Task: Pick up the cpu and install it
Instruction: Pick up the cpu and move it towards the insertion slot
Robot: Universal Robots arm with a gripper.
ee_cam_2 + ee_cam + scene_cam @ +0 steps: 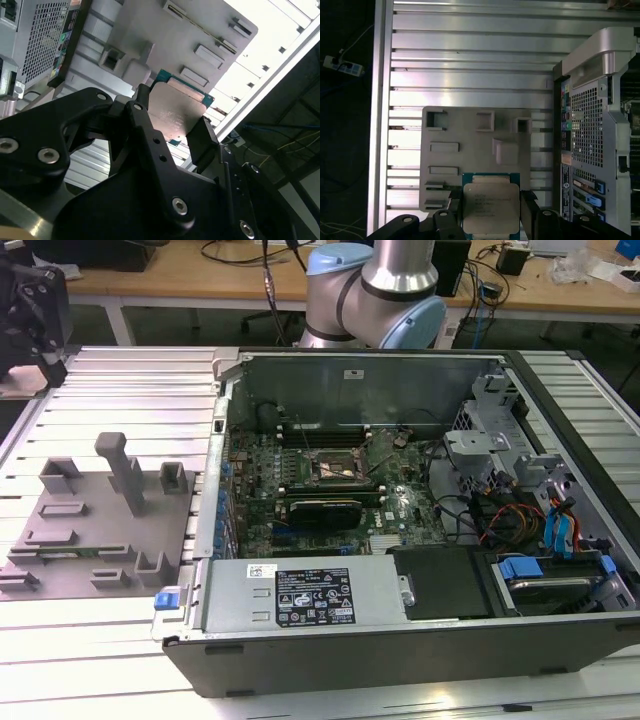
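Observation:
The cpu [490, 204] is a flat square chip with a silvery top and a green edge. My gripper [491, 215] is shut on it, one black finger on each of two opposite sides. In the second wrist view the cpu [177, 111] sits between the same fingers of the gripper [172, 122]. Both wrist views show it held in the air above the grey fixture plate [470, 150]. In the exterior view the gripper [38, 325] hangs at the far left, beyond the plate [100, 525]. The motherboard's open socket [335, 468] lies inside the computer case.
The open computer case [400, 640] fills the exterior view's right half, with a power supply [310, 597], cables and drive bays. The grey plate carries upright blocks and a post [122, 470]. A ribbed metal table [110, 380] lies under everything. The arm's base [375, 290] stands behind the case.

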